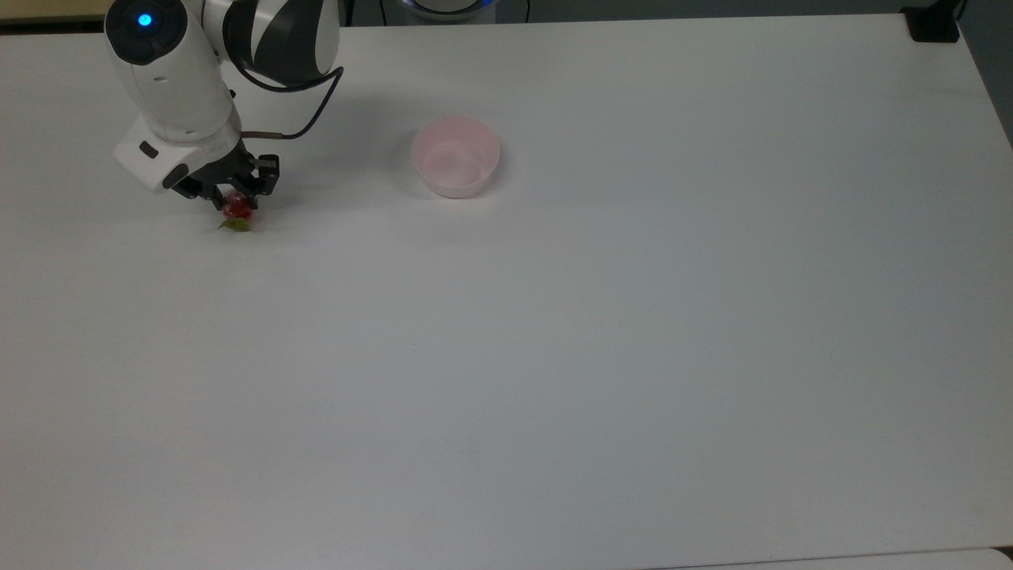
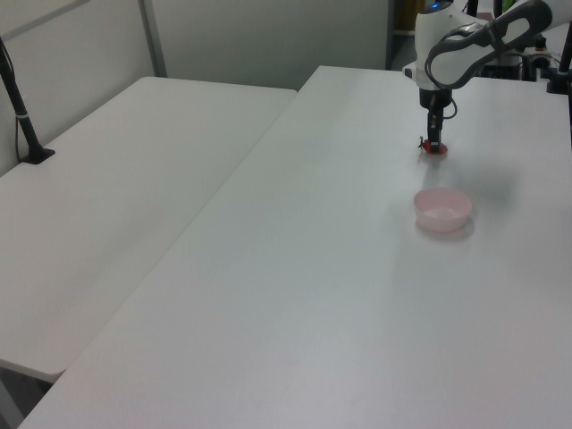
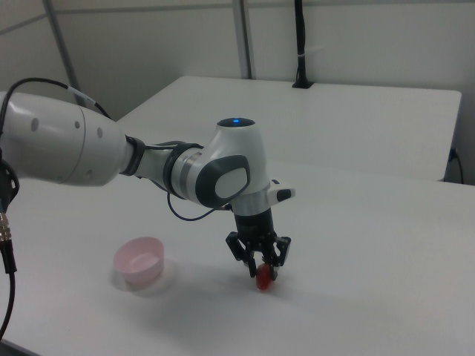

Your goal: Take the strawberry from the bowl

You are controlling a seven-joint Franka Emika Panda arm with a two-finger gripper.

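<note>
White tabletop (image 1: 601,332) all around, with a second white table (image 2: 134,179) alongside in the left view. Over at the top view's nine o'clock from the pale pink bowl (image 1: 455,157), well apart from it, the gripper (image 1: 234,196) has its fingers closed on the strawberry (image 1: 237,210). The berry hangs straight under the fingertips, red body between them, green cap (image 1: 234,226) trailing toward six o'clock in the top view, so its long axis lies roughly level, across the fingers. It's out of the bowl and looks to be just at the table, so I'd judge a set-down is close. The right view shows the red tip (image 3: 264,282) low over its shadow; the top view can't show that height.
</note>
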